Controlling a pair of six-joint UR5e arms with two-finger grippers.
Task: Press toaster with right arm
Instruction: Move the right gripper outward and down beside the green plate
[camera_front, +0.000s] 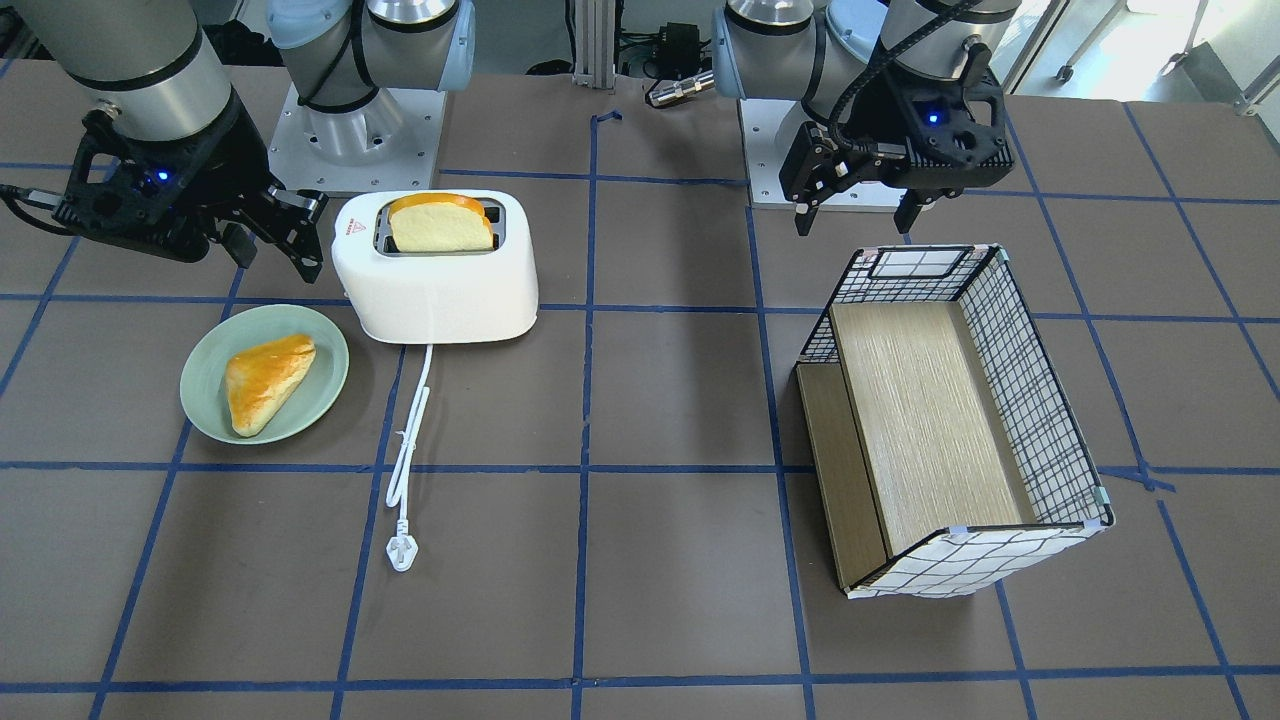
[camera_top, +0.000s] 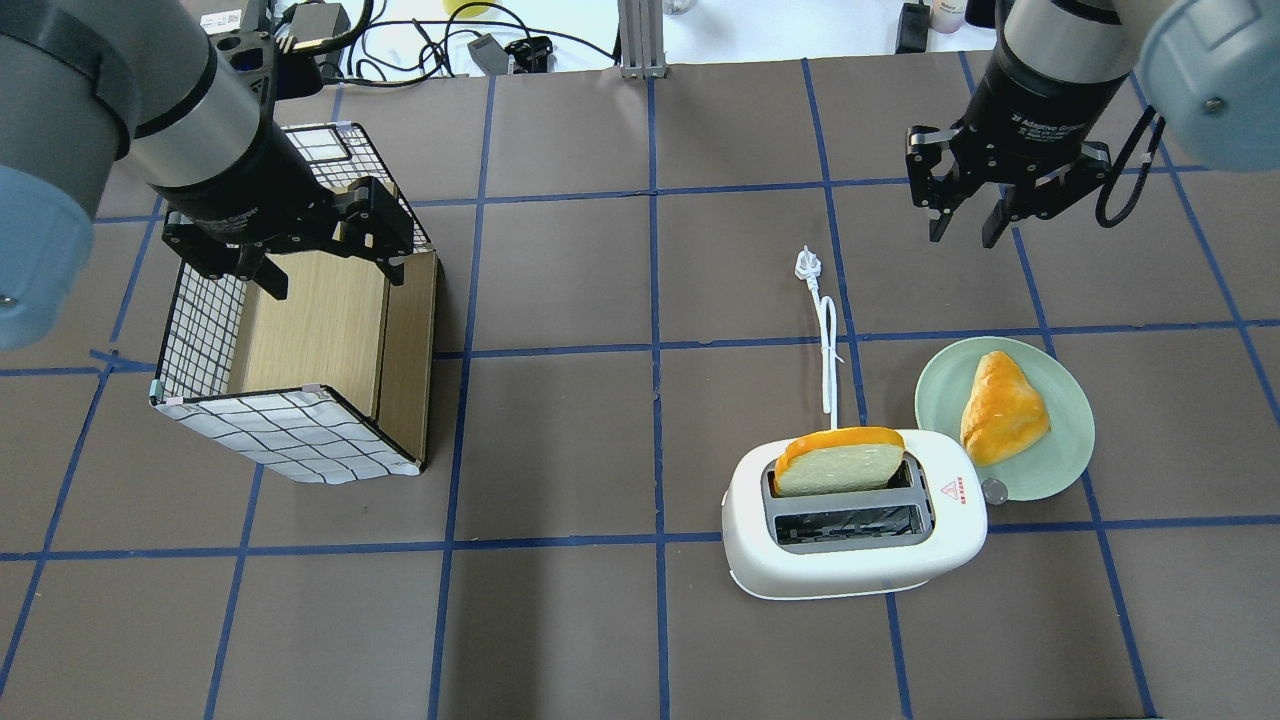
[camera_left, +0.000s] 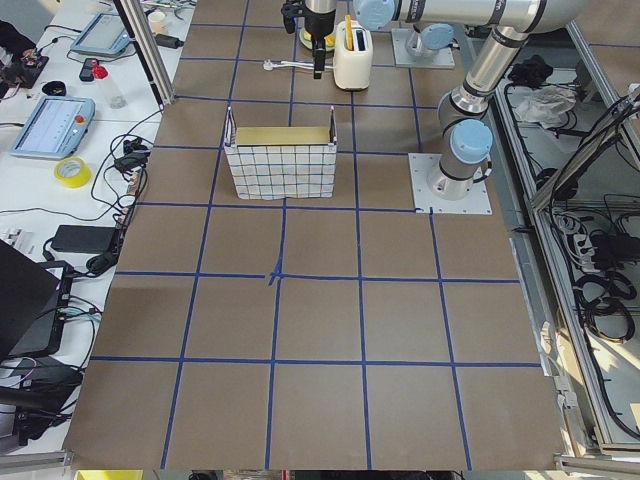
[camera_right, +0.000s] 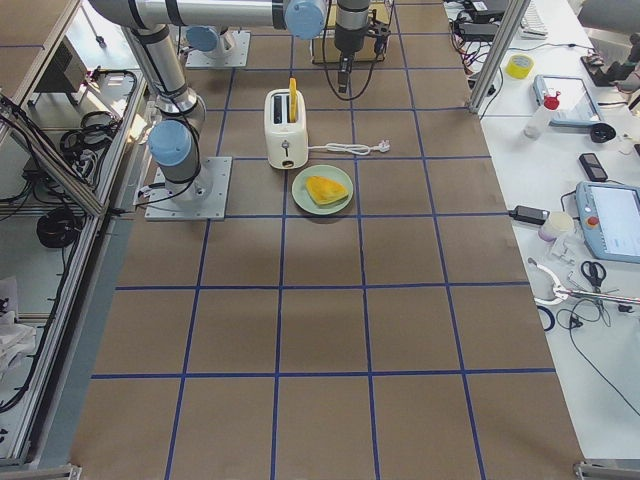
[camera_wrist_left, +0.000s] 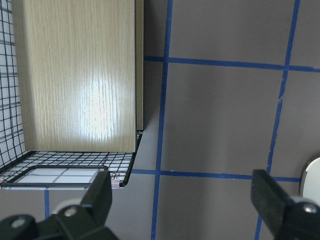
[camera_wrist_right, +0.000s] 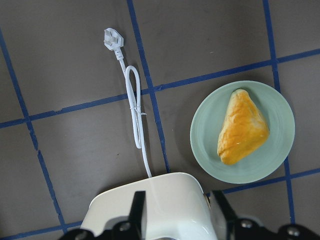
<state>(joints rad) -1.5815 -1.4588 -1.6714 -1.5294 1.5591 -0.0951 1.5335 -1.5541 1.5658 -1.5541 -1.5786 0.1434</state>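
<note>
The toaster (camera_top: 850, 560) sits lower right of centre in the overhead view, bread (camera_top: 838, 468) in one slot, plate (camera_top: 1070, 432) just beside. The right gripper (camera_top: 963, 234) hangs upper right, jaws half open, empty. The left gripper (camera_top: 330, 278), wide open, hangs over the box (camera_top: 290, 440).

Clear air over the toaster (camera_top: 850, 560); I see an open path from my right gripper (camera_top: 964, 238) down to its top. A bread slice (camera_top: 838, 468) sticks up from the slot nearer the operators' edge; the slot nearer the robot's edge is open. A plate (camera_top: 1070, 440) with a pastry (camera_top: 1003, 408) crowds the toaster's end toward the right edge. The cord (camera_top: 828, 340) trails toward the operators' edge. The checked box (camera_top: 280, 445) sits well apart, toward the left edge.
</note>
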